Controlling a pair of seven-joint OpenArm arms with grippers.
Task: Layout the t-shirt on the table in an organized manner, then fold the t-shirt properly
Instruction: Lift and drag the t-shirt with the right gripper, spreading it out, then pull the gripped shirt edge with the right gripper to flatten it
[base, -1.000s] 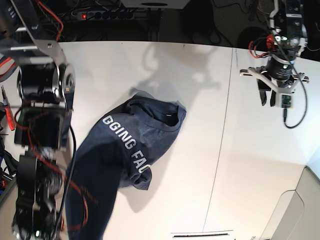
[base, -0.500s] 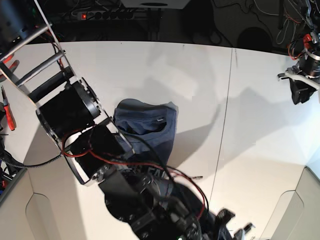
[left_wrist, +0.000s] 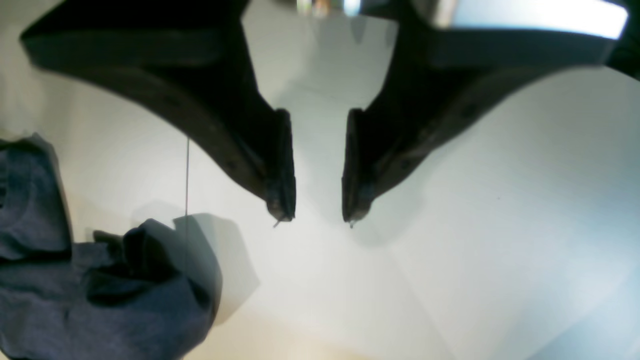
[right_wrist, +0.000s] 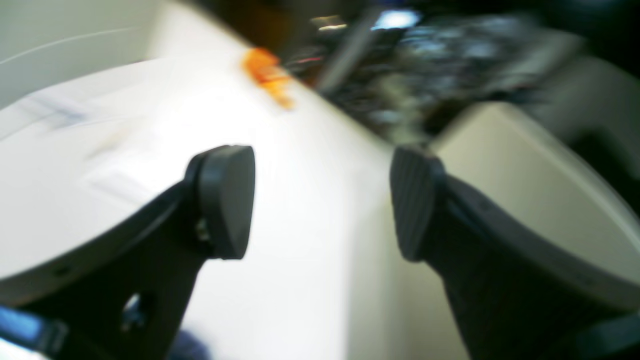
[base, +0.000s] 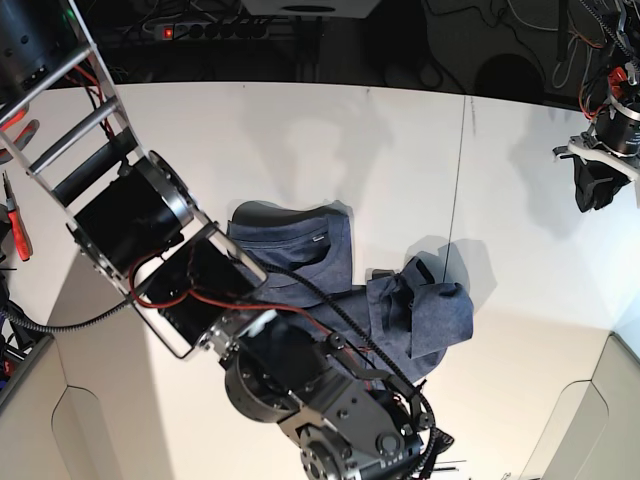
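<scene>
The navy t-shirt (base: 300, 250) lies crumpled mid-table, collar side up. A bunched fold (base: 432, 315) is thrown out to the right, up to the table's dark seam (base: 455, 200). My right arm (base: 300, 400) reaches low across the front and hides the shirt's near part. In the right wrist view my right gripper (right_wrist: 320, 200) stands wide open and empty over the white table (right_wrist: 100, 150), with a scrap of blue cloth (right_wrist: 186, 347) at the bottom edge. My left gripper (left_wrist: 315, 217) is open and empty above bare table, with the t-shirt (left_wrist: 100, 295) off to its lower left. It hovers at the far right (base: 598, 182).
A power strip (base: 215, 30) and cables lie beyond the table's back edge. Red-handled pliers (base: 20, 230) sit at the left edge. Beige panels (base: 600, 420) bound the front corners. A blurred orange object (right_wrist: 265, 75) sits near the table's edge.
My right arm swung across the front and its gripper opened, letting the shirt go. A bunch of cloth now lies to the right by the seam. The left arm moved only a little at the far right.
</scene>
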